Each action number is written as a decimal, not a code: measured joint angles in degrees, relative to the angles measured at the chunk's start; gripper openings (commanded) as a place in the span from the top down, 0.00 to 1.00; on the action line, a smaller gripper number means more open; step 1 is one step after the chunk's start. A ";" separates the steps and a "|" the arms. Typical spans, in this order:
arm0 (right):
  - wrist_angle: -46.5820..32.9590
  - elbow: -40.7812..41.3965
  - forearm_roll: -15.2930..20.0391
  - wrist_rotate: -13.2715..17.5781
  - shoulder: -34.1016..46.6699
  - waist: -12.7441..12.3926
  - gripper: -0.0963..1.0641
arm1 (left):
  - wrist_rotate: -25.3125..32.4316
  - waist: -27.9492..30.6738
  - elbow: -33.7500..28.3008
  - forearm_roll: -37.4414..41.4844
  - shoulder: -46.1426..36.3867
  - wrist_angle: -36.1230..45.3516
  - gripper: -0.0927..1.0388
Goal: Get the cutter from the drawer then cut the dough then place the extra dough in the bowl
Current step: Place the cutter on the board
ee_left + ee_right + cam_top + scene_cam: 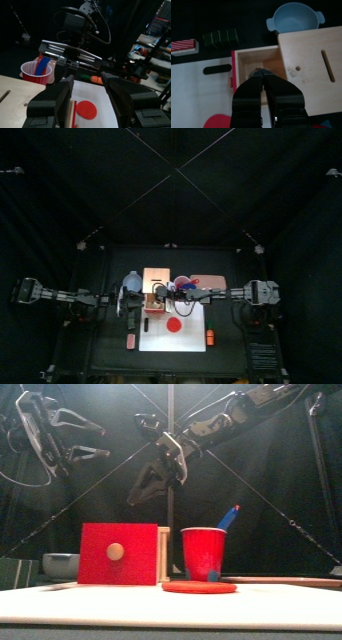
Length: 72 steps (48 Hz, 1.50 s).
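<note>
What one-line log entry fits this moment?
drawer open | right claw shut above drawer | left claw open, raised | dough uncut on board

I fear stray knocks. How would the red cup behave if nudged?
The red cup probably tips easily: it stands tall and narrows toward its base. The blue toy knife leaning out past its rim likely pulls weight that way. It looks like light plastic, so it might slide first.

The black table (94, 343) carries a white cutting board (158, 338), wooden box (160, 276), blue-grey bowl (131, 282) and red cup (203, 552).
</note>
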 measured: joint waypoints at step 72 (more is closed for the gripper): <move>7.56 -6.86 -3.52 -0.09 6.94 0.44 0.49 | 0.97 0.62 2.02 -1.23 -0.18 -0.09 0.17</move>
